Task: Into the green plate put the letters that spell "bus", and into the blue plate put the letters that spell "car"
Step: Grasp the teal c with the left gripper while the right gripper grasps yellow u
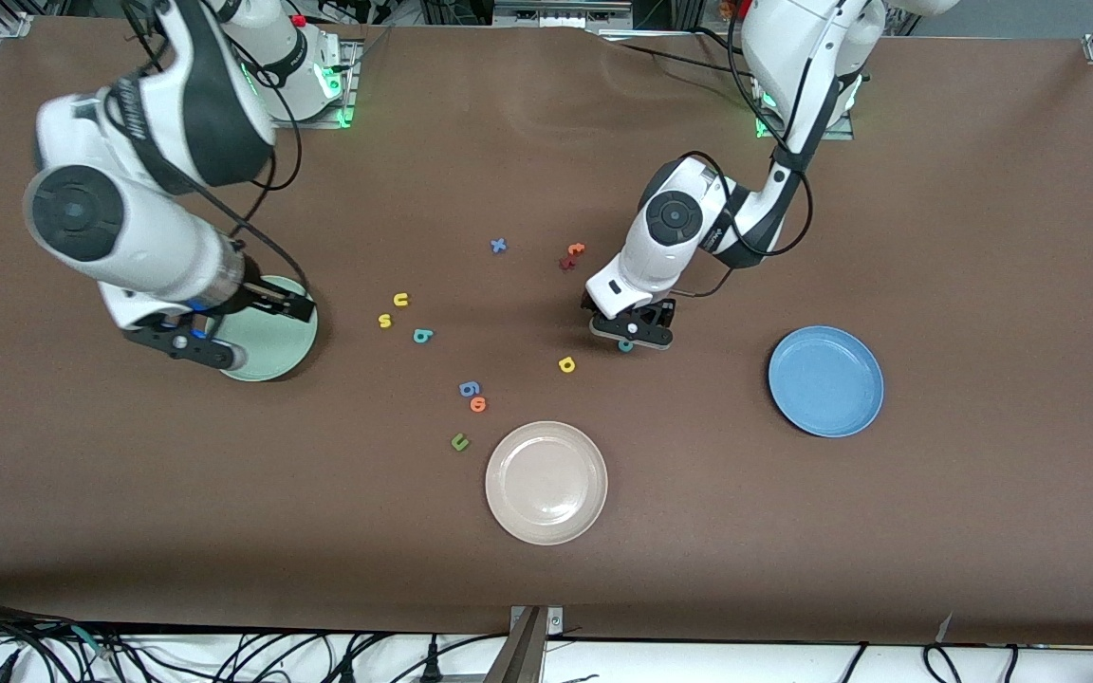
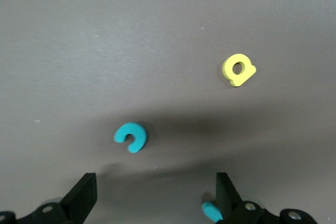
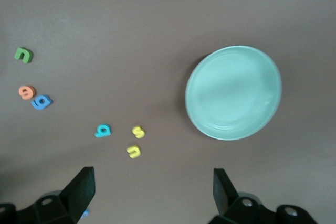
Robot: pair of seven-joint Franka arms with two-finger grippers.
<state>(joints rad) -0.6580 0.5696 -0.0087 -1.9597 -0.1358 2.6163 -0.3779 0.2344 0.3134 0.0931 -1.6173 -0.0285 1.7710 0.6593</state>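
Brown table (image 1: 983,237); on it the green plate (image 1: 286,343), blue plate (image 1: 825,381) and cream-white plate (image 1: 546,483); loose foam letters between them: yellow "u" (image 1: 401,300), yellow "s" (image 1: 384,321), teal "b" (image 1: 422,335), yellow "a" (image 1: 566,364), teal "c" (image 1: 625,345).

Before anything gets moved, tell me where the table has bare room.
Bare brown cloth lies between the round cream-white plate and the round sky-blue plate, and along the edge nearest the front camera. Crowded: the small foam letters between the pale mint-green plate and the left gripper.
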